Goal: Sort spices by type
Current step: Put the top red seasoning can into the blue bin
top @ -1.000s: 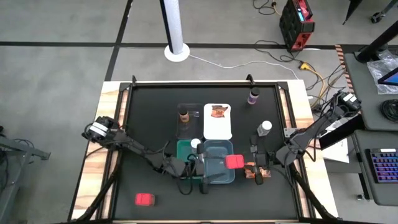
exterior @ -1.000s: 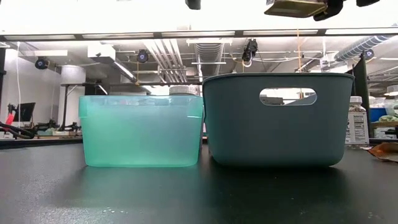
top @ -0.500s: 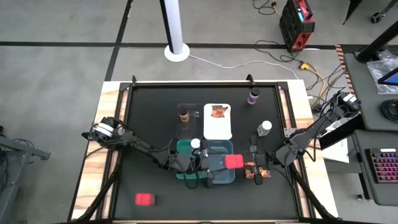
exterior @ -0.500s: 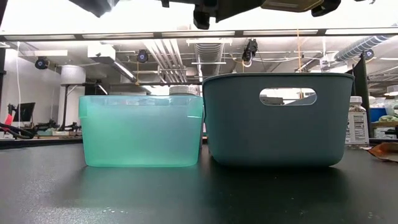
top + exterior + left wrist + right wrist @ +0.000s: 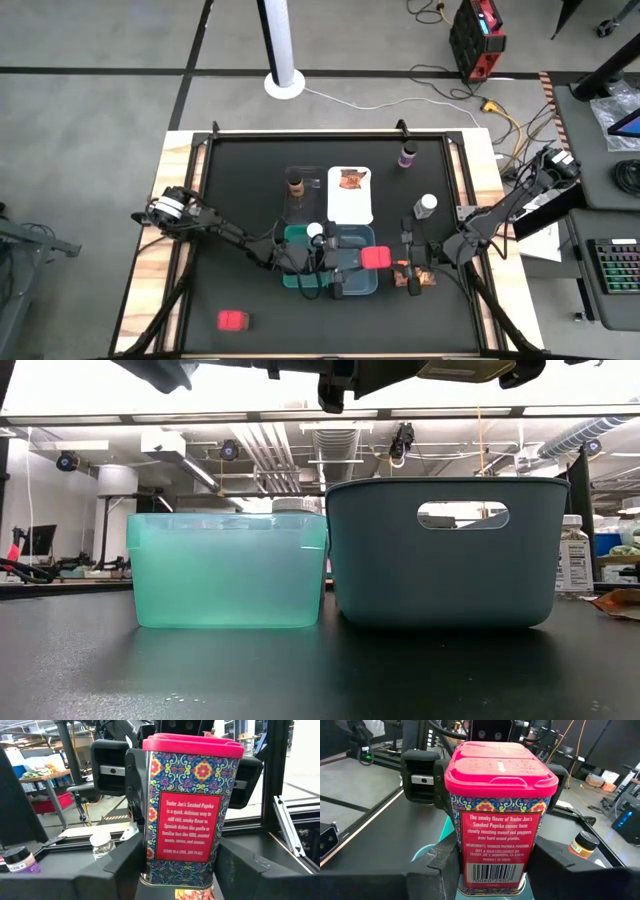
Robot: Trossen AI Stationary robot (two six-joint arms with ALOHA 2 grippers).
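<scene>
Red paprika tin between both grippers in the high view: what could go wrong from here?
1. The red tin hangs over the grey-blue tray's right rim; if dropped, it may land outside.
2. The left gripper and right gripper face each other closely across it and could collide.

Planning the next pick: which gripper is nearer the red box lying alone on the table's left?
Left. The left gripper is over the grey-blue tray, right of the lone red box; the right gripper, farther right, holds the other red box.
</scene>
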